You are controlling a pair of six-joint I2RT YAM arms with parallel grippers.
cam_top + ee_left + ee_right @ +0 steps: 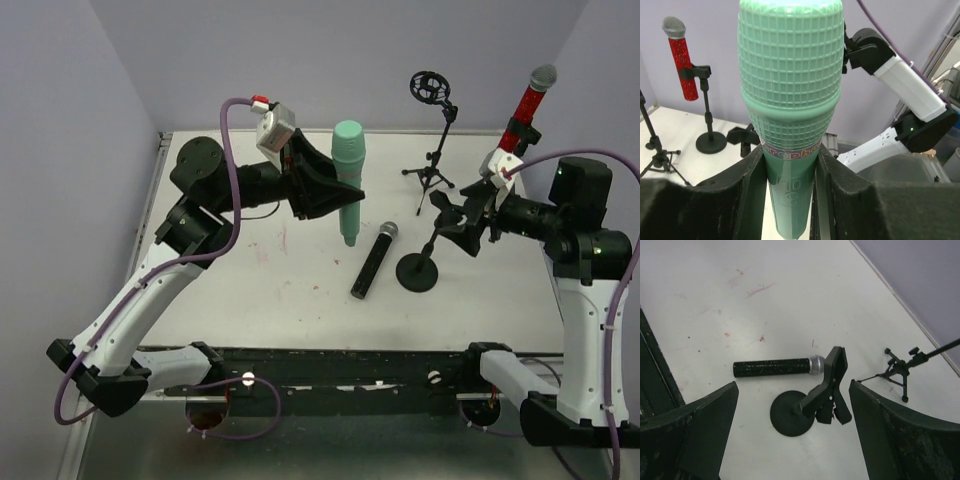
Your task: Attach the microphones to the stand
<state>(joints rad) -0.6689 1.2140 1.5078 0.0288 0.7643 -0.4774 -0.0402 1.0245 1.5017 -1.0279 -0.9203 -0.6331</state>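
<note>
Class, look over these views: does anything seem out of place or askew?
The black microphone lies flat on the table beside the round-base stand, whose clip is empty, while the red microphone sits clipped in a second stand. Faint red smears mark the table surface.

Mint-green microphone point(790, 100): head top and handle end cut off by the frame edges in the left wrist view; band lettering partly covered by pads point(747, 200) of left claw point(790, 200).
Black microphone point(772, 368): mesh head partly behind stand clip point(827, 390).
Tripod stand point(900, 371): boom cut off at right edge.
</note>
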